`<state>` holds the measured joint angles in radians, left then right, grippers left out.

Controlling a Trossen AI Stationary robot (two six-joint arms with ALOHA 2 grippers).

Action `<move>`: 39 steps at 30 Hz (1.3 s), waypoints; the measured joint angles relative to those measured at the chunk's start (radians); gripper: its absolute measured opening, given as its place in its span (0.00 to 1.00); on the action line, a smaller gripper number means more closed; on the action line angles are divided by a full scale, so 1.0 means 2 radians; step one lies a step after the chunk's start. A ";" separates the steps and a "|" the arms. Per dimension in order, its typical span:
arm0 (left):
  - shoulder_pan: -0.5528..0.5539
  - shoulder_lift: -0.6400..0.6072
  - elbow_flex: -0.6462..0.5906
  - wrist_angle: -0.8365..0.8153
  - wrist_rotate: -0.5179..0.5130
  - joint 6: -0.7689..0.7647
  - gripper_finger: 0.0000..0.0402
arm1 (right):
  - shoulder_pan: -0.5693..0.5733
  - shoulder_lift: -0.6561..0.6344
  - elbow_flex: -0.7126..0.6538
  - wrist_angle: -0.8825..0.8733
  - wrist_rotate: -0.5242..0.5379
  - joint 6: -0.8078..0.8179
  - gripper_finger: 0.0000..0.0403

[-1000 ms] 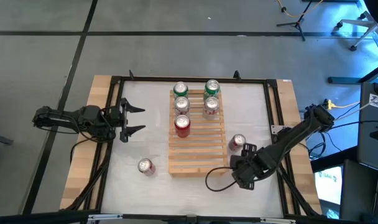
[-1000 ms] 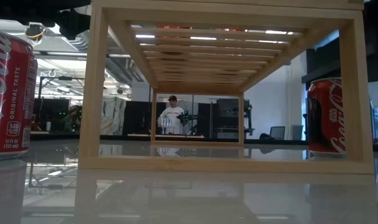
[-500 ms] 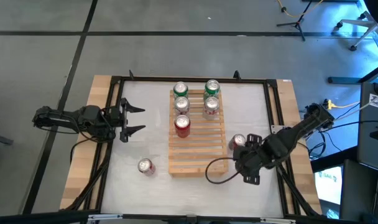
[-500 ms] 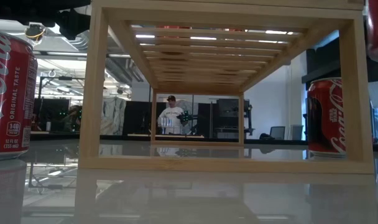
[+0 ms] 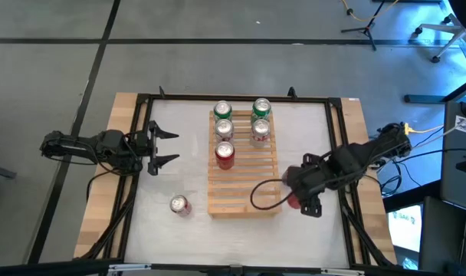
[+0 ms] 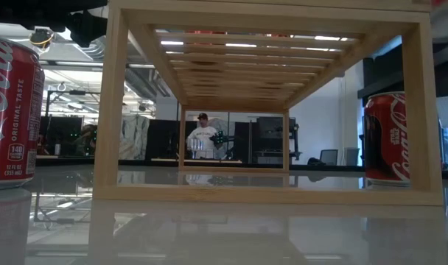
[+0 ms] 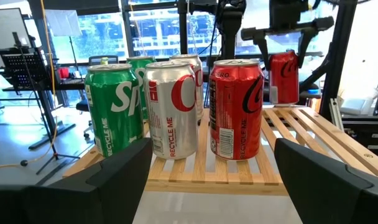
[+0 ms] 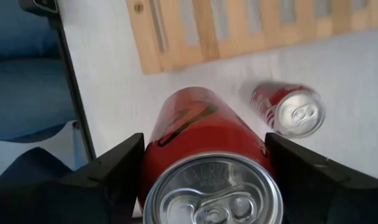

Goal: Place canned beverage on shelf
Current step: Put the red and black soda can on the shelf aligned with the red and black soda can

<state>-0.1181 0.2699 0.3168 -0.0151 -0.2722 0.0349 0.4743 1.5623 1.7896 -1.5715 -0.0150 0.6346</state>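
The can (image 8: 195, 130) sat in my right claw (image 5: 297, 196), lifted clear of the table (image 5: 164, 184) near its right edge and just beside the shelf's right side, not yet over the slats. My fingers were closed on its red sides, one on each flank, with the lid facing my wrist camera.

The shelf (image 5: 244, 180) lay in the middle of the table. Its half toward the far edge already carried five cans: two green cans (image 5: 222, 110), two silver cans (image 5: 260, 129) and a red can (image 5: 224, 155) in front of them. The half nearer my claw was bare wood, which I judged the sensible place to aim for.

To do this step well, I reckoned I should carry the can sideways toward the left edge until it hung fully over the open slats, well apart from the red can. The base ought to be level before lowering, since a tilted can could catch a gap between slats and topple. I would let go only once it stood on the wood, then draw back toward the right edge.

A spare can (image 8: 288, 111) stood on the table below my claw, so I thought it best to keep height until past it. Another can (image 5: 179, 205) stood toward the left edge.

My left claw (image 5: 162, 148) waited by the left edge, fingers spread and holding nothing.
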 joint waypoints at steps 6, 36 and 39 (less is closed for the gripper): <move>0.000 0.000 0.000 0.000 0.000 0.000 0.82 | -0.018 0.000 0.027 0.000 0.018 -0.043 0.72; 0.000 0.000 0.000 0.000 0.000 0.000 0.82 | -0.184 0.000 0.038 0.062 0.077 -0.350 0.73; 0.000 0.000 0.000 0.000 0.000 0.000 0.82 | -0.187 0.000 0.038 0.076 0.075 -0.363 0.73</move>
<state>-0.1184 0.2699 0.3168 -0.0151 -0.2725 0.0349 0.1013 1.5627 1.8656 -1.4202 0.1353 -0.0908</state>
